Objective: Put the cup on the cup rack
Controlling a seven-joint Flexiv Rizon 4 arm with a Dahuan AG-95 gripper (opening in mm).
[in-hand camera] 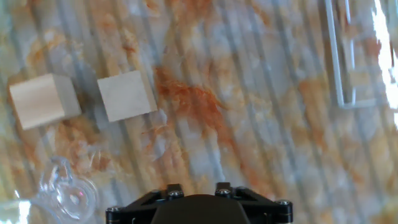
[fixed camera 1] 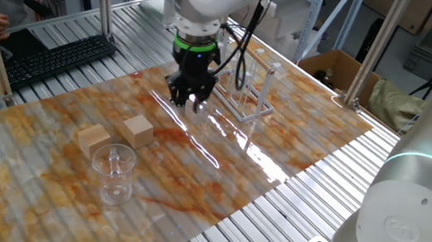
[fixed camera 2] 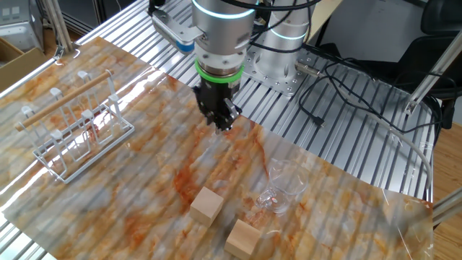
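The cup (fixed camera 1: 114, 172) is a clear tumbler standing on the marbled mat near the front left, close to two wooden cubes; it also shows as the clear cup (fixed camera 2: 280, 191) and as the cup (in-hand camera: 65, 193) at the lower left of the hand view. The cup rack (fixed camera 1: 247, 92) of thin clear pegs stands at the mat's far right side, seen again as the rack (fixed camera 2: 76, 133) and its base (in-hand camera: 348, 62). My gripper (fixed camera 1: 191, 99) hangs above the mat between cup and rack, pointing down. Its fingers stand somewhat apart with nothing between them. In the hand view only the gripper's body shows.
Two tan wooden cubes (fixed camera 1: 94, 139) (fixed camera 1: 139, 131) sit just behind the cup. A keyboard (fixed camera 1: 57, 58) lies at the back left. A cardboard box (fixed camera 1: 330, 68) stands beyond the mat's right edge, with cables (fixed camera 2: 346, 94) on the slatted table.
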